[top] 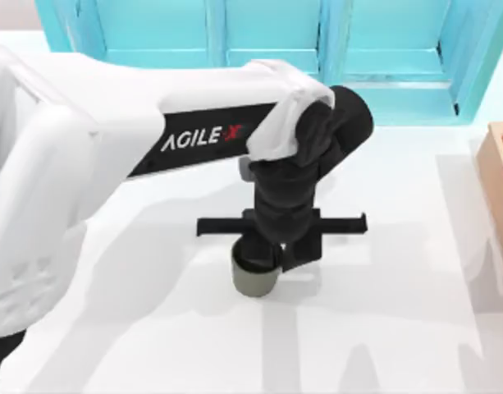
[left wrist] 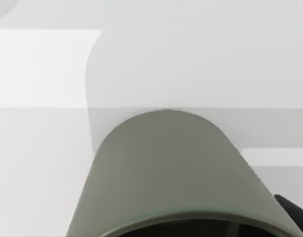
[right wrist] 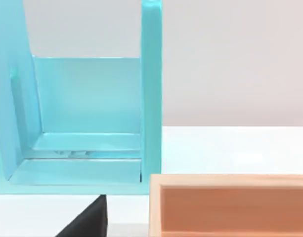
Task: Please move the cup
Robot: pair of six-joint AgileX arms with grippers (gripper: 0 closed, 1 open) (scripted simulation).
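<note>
Overhead first: the left arm reaches from the left across the white counter [top: 382, 328] and points its black two-finger tool [top: 272, 261] straight down over the small olive-grey, handleless matte cup [top: 253, 277], which stands upright near the counter's middle. One finger appears to dip at the cup's rim, a pose suited to pinching the wall, but whether the tool is clamped on it I cannot tell.

Left wrist view: the cup's [left wrist: 166, 168] tapered grey wall looms close, dark mouth nearest the camera, a black finger sliver at its edge, so the tool sits right at the rim.

Right wrist view: a turquoise cabinet [right wrist: 87, 108] and a light wooden box [right wrist: 230, 202] stand ahead, with the right arm apparently parked at the counter's right side, away from the cup.
</note>
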